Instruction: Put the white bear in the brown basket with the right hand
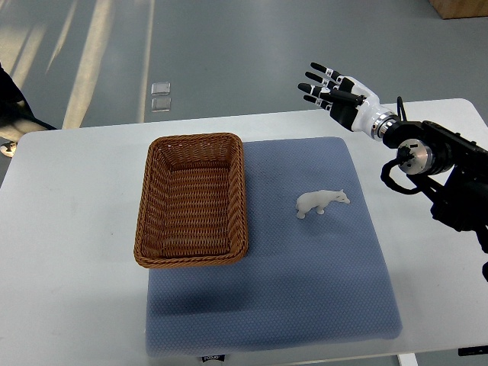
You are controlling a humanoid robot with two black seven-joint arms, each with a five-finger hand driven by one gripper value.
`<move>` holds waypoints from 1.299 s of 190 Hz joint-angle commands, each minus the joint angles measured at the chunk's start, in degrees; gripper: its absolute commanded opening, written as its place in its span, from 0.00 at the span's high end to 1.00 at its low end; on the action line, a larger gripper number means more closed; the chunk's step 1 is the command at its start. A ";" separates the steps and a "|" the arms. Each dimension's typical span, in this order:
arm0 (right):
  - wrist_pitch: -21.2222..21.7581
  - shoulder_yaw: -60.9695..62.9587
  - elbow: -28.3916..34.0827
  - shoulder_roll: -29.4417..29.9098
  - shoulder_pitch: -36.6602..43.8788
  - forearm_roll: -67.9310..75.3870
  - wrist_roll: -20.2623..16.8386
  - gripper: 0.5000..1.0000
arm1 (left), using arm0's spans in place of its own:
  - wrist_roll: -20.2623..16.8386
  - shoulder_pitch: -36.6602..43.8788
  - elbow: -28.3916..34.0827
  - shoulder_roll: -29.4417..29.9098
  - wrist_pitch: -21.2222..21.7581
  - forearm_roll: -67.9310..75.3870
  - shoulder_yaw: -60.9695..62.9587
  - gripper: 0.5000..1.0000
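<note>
White bear [322, 202] stands on blue mat [305, 252], well apart from brown basket [192, 200] at mat's left edge. Right hand [333, 93] hovers beyond table [69, 229] far edge, fingers spread, empty.

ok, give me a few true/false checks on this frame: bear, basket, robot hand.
1. The white bear lies on the blue mat, outside the brown basket. True.
2. The right robot hand is grasping the bear. False: it is up by the table's far edge, fingers spread, holding nothing, well apart from the bear.
3. The basket holds a toy already. False: its inside shows only wicker.
4. The basket sits to the picture's left of the bear. True.
5. The left robot hand is over the basket. False: the left arm shows only in part, at the picture's left edge, far from the basket.
</note>
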 commanded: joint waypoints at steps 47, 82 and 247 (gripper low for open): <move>0.66 -0.26 0.26 -0.44 0.35 -2.46 0.18 0.14 | -0.18 0.17 -0.39 0.00 0.06 0.01 0.04 0.00; 2.77 -0.17 2.81 -2.99 0.44 -14.77 0.53 0.14 | 0.00 0.00 0.14 0.00 0.06 -0.08 0.12 0.00; 18.94 -1.49 30.14 -18.99 -0.61 -64.07 1.41 0.15 | 0.00 0.00 -0.04 0.00 0.06 0.01 0.12 0.00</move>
